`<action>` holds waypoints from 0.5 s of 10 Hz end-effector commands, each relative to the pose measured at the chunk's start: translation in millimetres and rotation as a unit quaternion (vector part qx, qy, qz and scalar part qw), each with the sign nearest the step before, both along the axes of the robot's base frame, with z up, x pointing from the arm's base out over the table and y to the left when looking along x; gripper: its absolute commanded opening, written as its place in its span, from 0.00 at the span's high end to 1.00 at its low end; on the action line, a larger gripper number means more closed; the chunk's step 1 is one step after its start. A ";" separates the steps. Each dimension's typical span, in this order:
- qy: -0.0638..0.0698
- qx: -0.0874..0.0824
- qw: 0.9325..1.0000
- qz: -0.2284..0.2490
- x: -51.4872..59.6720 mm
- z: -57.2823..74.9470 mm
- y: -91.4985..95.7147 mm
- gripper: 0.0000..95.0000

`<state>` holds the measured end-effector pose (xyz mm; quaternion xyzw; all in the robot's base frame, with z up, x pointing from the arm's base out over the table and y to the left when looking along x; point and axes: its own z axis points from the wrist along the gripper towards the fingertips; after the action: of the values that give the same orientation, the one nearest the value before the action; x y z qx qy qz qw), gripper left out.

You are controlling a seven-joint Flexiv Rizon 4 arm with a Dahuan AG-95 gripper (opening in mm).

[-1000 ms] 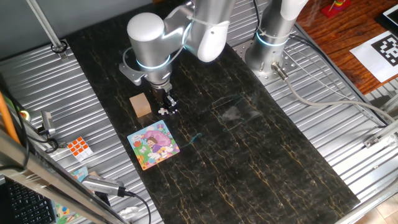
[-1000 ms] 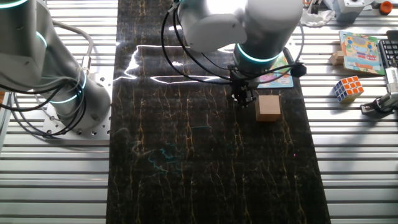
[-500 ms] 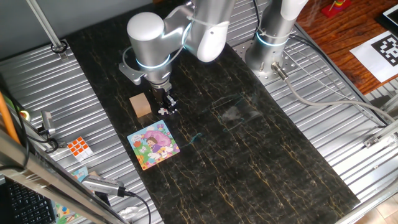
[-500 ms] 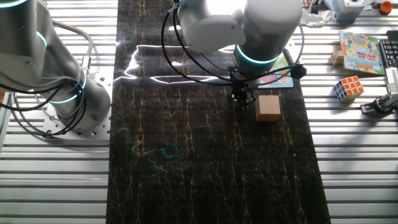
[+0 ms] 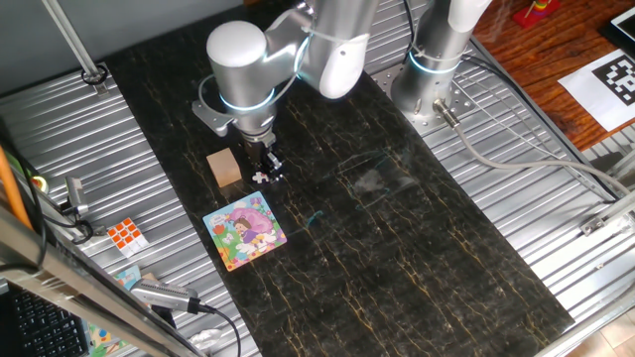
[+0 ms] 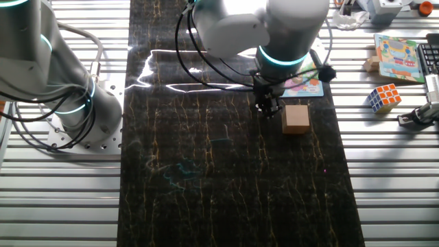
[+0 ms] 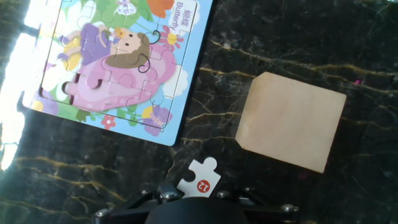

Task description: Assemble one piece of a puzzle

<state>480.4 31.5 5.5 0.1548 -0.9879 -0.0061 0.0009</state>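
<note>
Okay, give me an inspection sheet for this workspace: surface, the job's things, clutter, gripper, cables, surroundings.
Surface: black marbled mat on ribbed metal table.
Job's things: flat square cartoon puzzle board on the mat; small puzzle piece, white back showing, at the fingertips.
Clutter: tan wooden block beside the gripper; orange-and-white Rubik's cube off the mat.
Gripper: two-finger gripper low beside the block, apparently shut on the piece.
Cables: black cables looping off the wrist.
Surroundings: the robot's base; another picture board.

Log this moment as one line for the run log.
gripper: holding puzzle piece | beside wooden block | puzzle board: piece not yet placed
</note>
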 end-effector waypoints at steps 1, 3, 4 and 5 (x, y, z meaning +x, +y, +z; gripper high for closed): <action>-0.003 0.002 1.000 0.001 0.2 -0.7 -1.0 0.60; -0.003 0.001 1.000 -0.001 1.4 0.8 -0.7 0.80; -0.004 0.000 1.000 -0.002 1.4 0.8 -0.7 0.80; -0.003 -0.003 1.000 -0.001 1.3 1.2 -0.7 1.00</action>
<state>481.3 31.1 6.9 0.1533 -0.9882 -0.0043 -0.0011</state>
